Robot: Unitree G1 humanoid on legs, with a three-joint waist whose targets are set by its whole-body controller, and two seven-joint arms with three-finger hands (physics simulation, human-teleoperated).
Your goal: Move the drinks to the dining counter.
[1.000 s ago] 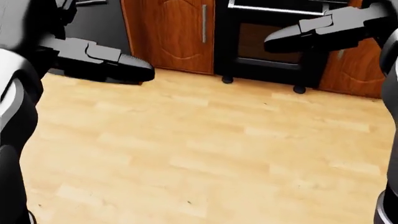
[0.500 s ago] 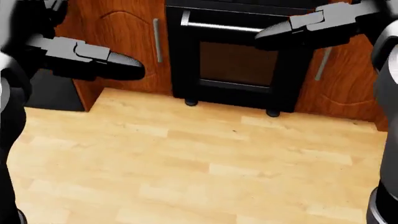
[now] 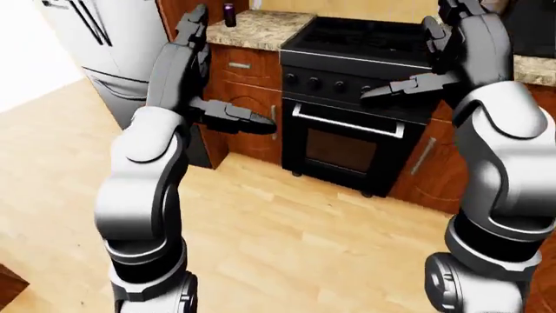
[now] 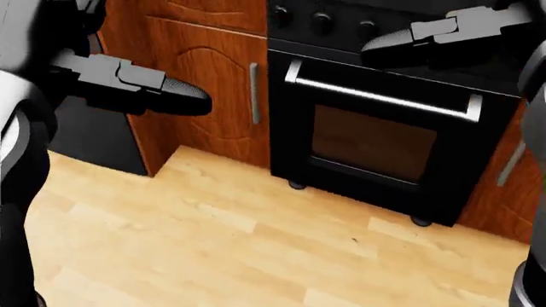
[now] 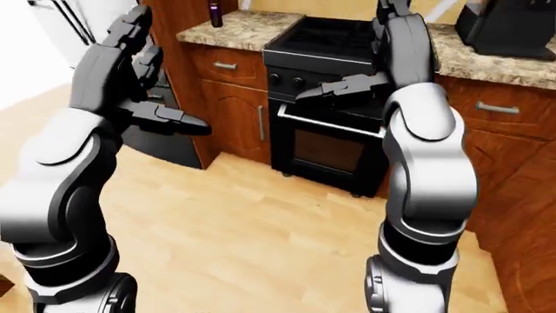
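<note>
While both hands hang empty, fingers apart, the only drink in sight, a purple can (image 3: pixel 229 14), stands upright on the counter (image 3: pixel 261 29) left of the stove (image 3: pixel 356 104), beyond the left hand (image 3: pixel 227 114), farther than the right hand (image 3: pixel 417 81).

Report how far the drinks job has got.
Done: nothing that shows; no dining counter is in view. In hand: nothing; the left hand and right hand are raised, open and empty before the black stove. Left: one small purple can, possibly a drink, stands on the granite counter beside the stove, ungrasped.
</note>
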